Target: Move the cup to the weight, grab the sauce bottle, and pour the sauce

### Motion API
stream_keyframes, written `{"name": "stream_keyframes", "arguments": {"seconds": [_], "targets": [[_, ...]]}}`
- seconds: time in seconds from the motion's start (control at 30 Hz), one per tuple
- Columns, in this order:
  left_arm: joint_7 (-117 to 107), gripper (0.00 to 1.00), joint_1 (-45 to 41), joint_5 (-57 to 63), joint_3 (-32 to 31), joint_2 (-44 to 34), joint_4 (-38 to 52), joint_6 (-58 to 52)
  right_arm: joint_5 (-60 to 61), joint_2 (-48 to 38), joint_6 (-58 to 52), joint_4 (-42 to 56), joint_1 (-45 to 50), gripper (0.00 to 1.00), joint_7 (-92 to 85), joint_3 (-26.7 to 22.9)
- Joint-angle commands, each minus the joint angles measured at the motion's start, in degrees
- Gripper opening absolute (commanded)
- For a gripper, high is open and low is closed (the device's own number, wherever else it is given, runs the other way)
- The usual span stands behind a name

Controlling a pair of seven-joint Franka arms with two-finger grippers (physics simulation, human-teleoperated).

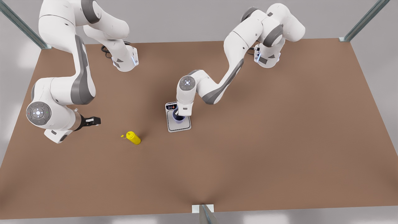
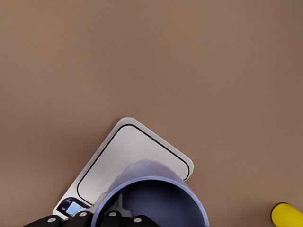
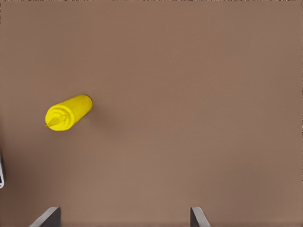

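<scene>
Left gripper [image 1: 180,117] jaws gripped cup [image 2: 150,197] on weight [image 2: 124,152]; right gripper [image 1: 97,120] jaws open, sauce bottle [image 1: 134,137] at its 4 o'clock on tabletop [image 1: 264,140]

No readable txt, labels or nos. anywhere. The weight [image 1: 178,117], mid frame in front view, has a display strip w/ small buttons; marks too small to read.

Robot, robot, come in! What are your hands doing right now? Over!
Left gripper shut on cup, over weight. Right gripper open, near sauce bottle. Nothing between its jaws.
</scene>
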Motion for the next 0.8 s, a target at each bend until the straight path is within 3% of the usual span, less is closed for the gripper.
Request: {"name": "stream_keyframes", "arguments": {"seconds": [0.0, 0.1, 0.13, 0.17, 0.2, 0.33, 0.77], "targets": [[-0.01, 0.21, 0.00, 0.62, 0.00, 0.06, 0.08, 0.09, 0.00, 0.00, 0.00, 0.01, -0.02, 1.00, 0.01, 0.00], [0.08, 0.21, 0.09, 0.62, 0.09, 0.15, 0.00, 0.09, -0.08, 0.27, 0.00, 0.10, 0.06, 1.00, -0.25, 0.00], [0.17, 0.47, 0.09, 0.62, 0.09, 0.15, 0.00, 0.09, -0.08, 0.35, 0.00, 0.10, 0.06, 1.00, -0.16, 0.00], [0.25, 0.94, 0.18, 0.88, 0.18, 0.24, 0.00, 0.09, -0.08, 0.35, 0.00, 0.10, 0.06, 1.00, -0.16, 0.00], [0.08, 1.00, 0.18, 1.94, 0.18, 0.50, 0.00, 0.09, -0.17, 0.35, 0.00, 0.10, 0.06, 1.00, -0.07, 0.00], [-0.01, 1.00, 0.27, 1.94, 0.18, 0.50, 0.00, 0.09, -1.05, 4.92, -0.44, 6.07, -0.99, 1.00, -2.18, -0.09], [-0.98, 1.00, 0.27, 1.85, 0.18, 0.41, 0.00, 0.00, -0.88, 4.92, -0.53, 6.07, -1.52, 1.00, -3.85, -0.08]]}}
